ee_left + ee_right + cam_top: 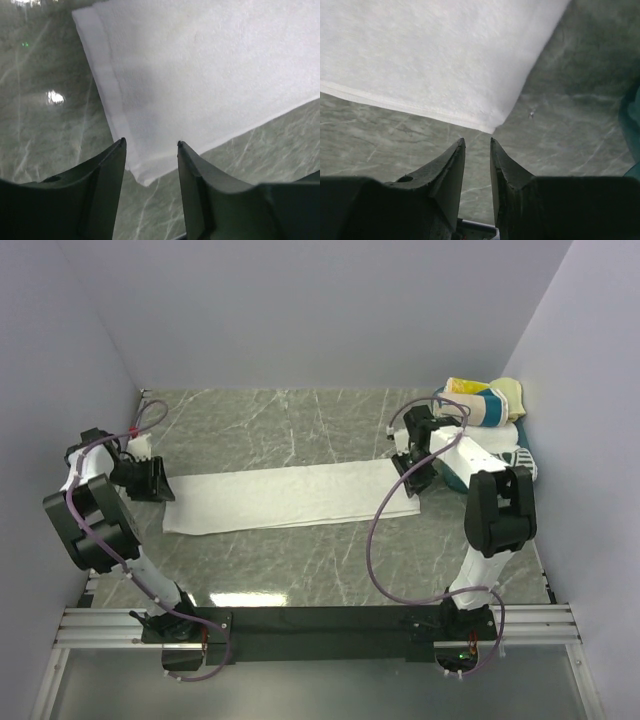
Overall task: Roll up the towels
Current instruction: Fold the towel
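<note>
Left end effector [151,142] parted wide, right end effector [477,141] narrowly, both empty, flanking towel [290,495]

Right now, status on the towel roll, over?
Left gripper open at white towel corner. Right gripper slightly open, empty, short of far corner. Towel flat, unrolled. Rolled towels far right, clear.

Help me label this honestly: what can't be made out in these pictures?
- Top view: rolled towels at the far right, partly hidden by the right arm; their count is unclear.
- Right wrist view: teal shape, cut off by the right edge.
- Both wrist views: white towel runs past the frame edges.
</note>
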Robot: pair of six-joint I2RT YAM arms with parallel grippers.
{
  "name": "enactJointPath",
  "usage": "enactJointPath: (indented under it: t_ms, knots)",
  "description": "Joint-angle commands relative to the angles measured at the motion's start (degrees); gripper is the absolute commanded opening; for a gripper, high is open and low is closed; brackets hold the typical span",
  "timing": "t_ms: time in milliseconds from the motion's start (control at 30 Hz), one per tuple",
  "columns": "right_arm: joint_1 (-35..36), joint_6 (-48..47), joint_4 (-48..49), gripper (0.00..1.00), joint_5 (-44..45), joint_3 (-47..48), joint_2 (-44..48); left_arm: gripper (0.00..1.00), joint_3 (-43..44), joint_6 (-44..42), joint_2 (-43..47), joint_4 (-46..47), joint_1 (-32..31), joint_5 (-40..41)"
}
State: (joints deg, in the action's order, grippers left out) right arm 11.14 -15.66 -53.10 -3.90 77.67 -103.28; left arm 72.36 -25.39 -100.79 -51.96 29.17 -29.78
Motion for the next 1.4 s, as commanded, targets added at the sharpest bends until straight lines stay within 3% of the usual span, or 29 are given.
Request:
enactJointPath:
  t_ms: [0,33,233,367,400,700,933,1100,1267,1333,1367]
  knots:
    - [-3.13,3.26,-2.44,0.34,0.21,-2.52,0.8,0.52,0.86,-1.07,4.11,-5.16,1.68,-0.11]
    - [-4.36,3.53,-2.62,0.35,0.12,-2.61,0.72,0.57,0.59,-1.59,4.9,-6.38,2.38,0.42]
    - [-7.0,4.76,-2.01,0.37,-0.4,-2.35,-1.04,0.59,-1.95,-0.98,5.79,-8.5,4.76,2.0]
    - [-7.01,4.15,-1.74,0.35,-3.21,-2.35,-1.04,0.39,-2.57,-1.51,4.73,-9.82,5.02,-0.1]
    - [-7.01,4.06,-1.74,0.34,-3.74,-2.26,-0.87,0.39,-2.66,-1.25,4.55,-9.74,5.02,-0.19]
    - [-6.92,3.71,-1.83,0.33,-6.11,-4.54,-0.25,0.52,-7.23,2.18,3.15,-5.43,4.93,6.12]
    - [-5.34,3.53,-0.95,0.33,-7.17,-6.74,0.1,0.46,-8.99,4.12,0.69,-4.02,4.85,6.14]
    - [-4.55,3.44,-0.42,0.33,-7.7,-7.44,-0.51,0.35,-8.73,5.96,-1.06,-2.7,4.67,4.91]
    - [-4.19,3.35,-0.07,0.29,-7.17,-7.71,-1.22,0.04,-6.97,6.67,-0.46,-1.04,4.84,4.82]
    - [-4.19,3.27,-0.25,0.29,-7.0,-7.62,-0.87,0.04,-5.48,5.97,0.51,-0.86,5.02,5.08]
    - [-4.19,3.27,-0.42,0.29,-7.08,-7.53,-0.43,0.12,-4.78,5.53,0.51,-1.21,5.11,4.47]
